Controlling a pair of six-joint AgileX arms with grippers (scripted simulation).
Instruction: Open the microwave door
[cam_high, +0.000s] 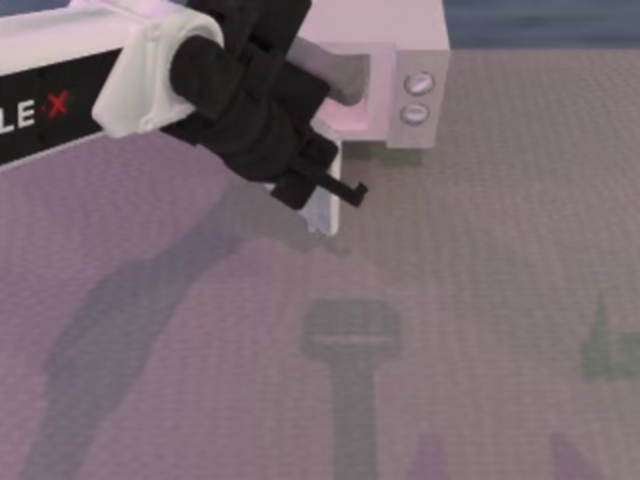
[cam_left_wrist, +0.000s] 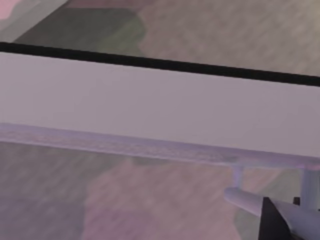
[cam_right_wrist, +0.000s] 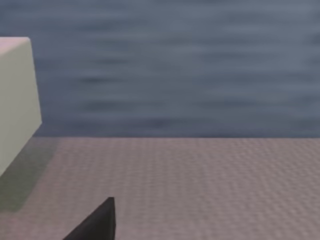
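The microwave door (cam_high: 328, 195) already stands swung well out from the microwave (cam_high: 400, 60), its pale inside showing. The left pincer (cam_high: 335, 185) sits right at the door's edge, apparently clamped on the handle (cam_left_wrist: 250, 202); little swing remains.

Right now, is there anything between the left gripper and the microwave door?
Nothing: in the top view the left gripper sits right at the outer edge of the swung-open microwave door, no gap visible. The left wrist view shows a fingertip by the door handle.

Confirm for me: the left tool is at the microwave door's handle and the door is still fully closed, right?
Not quite. The microwave door is swung open, exposing the microwave's pale interior, as the top view shows. The left tool is indeed at the door's handle.
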